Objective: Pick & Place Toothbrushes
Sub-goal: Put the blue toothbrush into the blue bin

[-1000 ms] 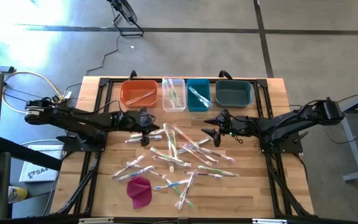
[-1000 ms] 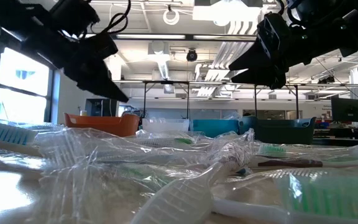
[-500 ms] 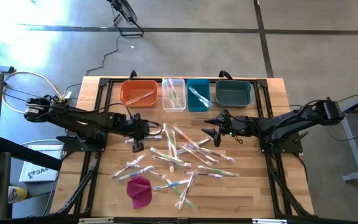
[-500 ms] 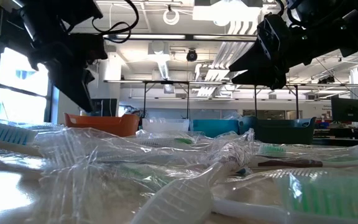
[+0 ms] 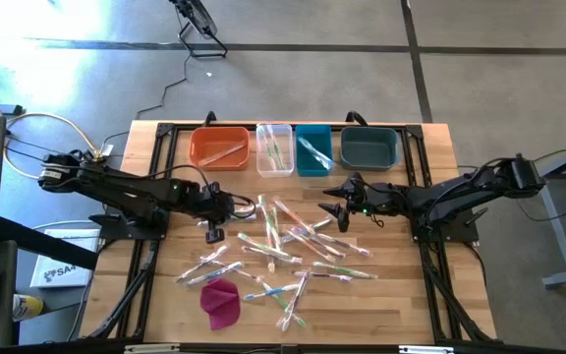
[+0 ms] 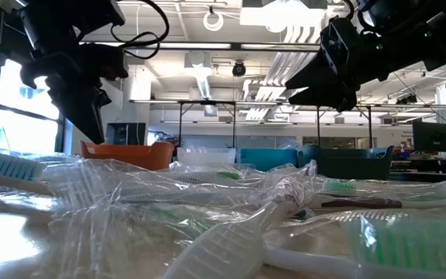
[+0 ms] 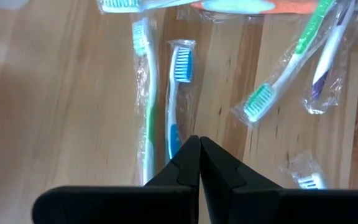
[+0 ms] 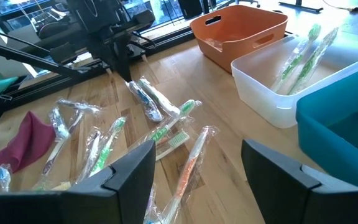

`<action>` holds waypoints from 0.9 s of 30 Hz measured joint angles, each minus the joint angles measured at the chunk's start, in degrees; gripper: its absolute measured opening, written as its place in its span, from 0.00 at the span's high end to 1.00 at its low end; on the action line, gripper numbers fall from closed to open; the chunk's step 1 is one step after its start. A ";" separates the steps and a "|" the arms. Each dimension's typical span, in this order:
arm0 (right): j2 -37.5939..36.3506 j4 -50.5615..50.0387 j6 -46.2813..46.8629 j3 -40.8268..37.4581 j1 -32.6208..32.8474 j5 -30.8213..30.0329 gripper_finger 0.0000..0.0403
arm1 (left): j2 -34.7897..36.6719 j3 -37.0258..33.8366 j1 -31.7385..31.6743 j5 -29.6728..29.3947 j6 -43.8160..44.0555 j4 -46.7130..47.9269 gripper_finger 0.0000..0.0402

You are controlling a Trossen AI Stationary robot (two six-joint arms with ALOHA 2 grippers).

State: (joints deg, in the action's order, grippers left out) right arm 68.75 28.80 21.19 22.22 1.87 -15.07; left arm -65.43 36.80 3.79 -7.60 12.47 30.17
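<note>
Many wrapped toothbrushes (image 5: 283, 246) lie scattered across the middle of the wooden table, with pink, green, blue or white handles. My left gripper (image 5: 213, 231) is shut and points down at the pile's left edge. In the left wrist view its tips (image 7: 198, 140) stand over a blue-handled toothbrush (image 7: 178, 93), with a green-handled one (image 7: 143, 118) beside it. My right gripper (image 5: 339, 210) hovers open over the pile's right side, fingers (image 8: 135, 171) partly spread, touching nothing. Toothbrushes also lie in the orange (image 5: 219, 147), clear (image 5: 274, 147) and teal (image 5: 313, 149) bins. My left gripper comes from above, pointing down, with its shut tips over the handle (image 7: 173, 138) of the blue-handled toothbrush, which lies flat on the table. I cannot tell whether the tips touch it.
Four bins stand in a row at the far edge; the dark grey one (image 5: 369, 147) is rightmost. A magenta cloth lump (image 5: 221, 301) lies near the table's near edge. Bare wood (image 5: 401, 285) shows to the pile's right and left.
My left gripper has moved a little toward the table's left edge and tipped from a slant to pointing more steeply down. My right gripper has kept still. The toothbrushes lie as before.
</note>
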 joint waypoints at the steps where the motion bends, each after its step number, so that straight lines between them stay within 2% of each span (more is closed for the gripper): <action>1: 0.00 0.02 0.00 0.00 0.00 0.01 0.43 | 0.00 0.00 0.00 0.00 0.02 -0.01 0.99; 5: 0.00 0.02 -0.09 0.00 0.00 0.00 0.43 | -0.82 0.00 -0.02 0.02 1.23 0.30 0.93; 14: 0.00 -0.02 -0.43 0.00 0.00 0.00 0.43 | -5.40 -0.02 -0.02 -0.46 1.57 0.36 0.70; 27: 0.00 -0.03 -0.44 0.00 0.00 0.00 0.43 | -14.96 0.06 -0.02 -1.32 1.69 -0.74 0.67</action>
State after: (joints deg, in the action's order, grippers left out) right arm 68.75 28.77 20.75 22.22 1.87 -15.07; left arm -80.38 36.85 3.77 -8.92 14.16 29.43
